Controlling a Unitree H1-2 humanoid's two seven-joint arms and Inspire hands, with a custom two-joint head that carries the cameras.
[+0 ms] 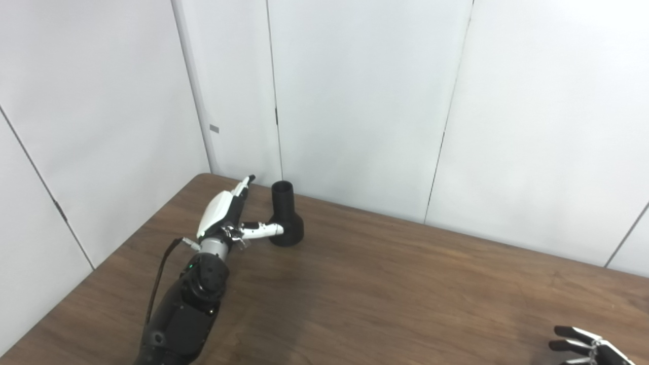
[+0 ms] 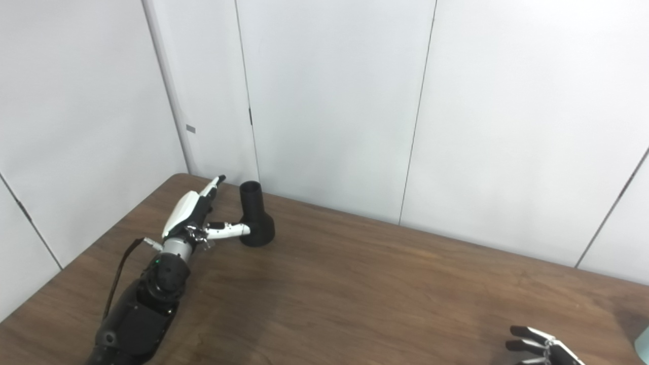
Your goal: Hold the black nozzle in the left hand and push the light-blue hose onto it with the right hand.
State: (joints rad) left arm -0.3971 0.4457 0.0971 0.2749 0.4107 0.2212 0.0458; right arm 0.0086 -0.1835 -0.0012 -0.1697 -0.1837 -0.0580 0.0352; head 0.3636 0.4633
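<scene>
The black nozzle (image 1: 286,215) stands upright on its wide base near the table's far left edge, narrow neck up. My left hand (image 1: 228,213) is open just left of it, fingers stretched toward the wall and the thumb reaching out to the nozzle's base. My right hand (image 2: 542,345) shows only as a few spread fingertips at the bottom right, open and holding nothing. A sliver of light blue, perhaps the hose (image 2: 644,342), peeks in at the right edge of the right eye view.
The brown wooden table (image 1: 405,294) fills the lower picture. White wall panels (image 1: 355,101) rise right behind its far edge, close to the nozzle.
</scene>
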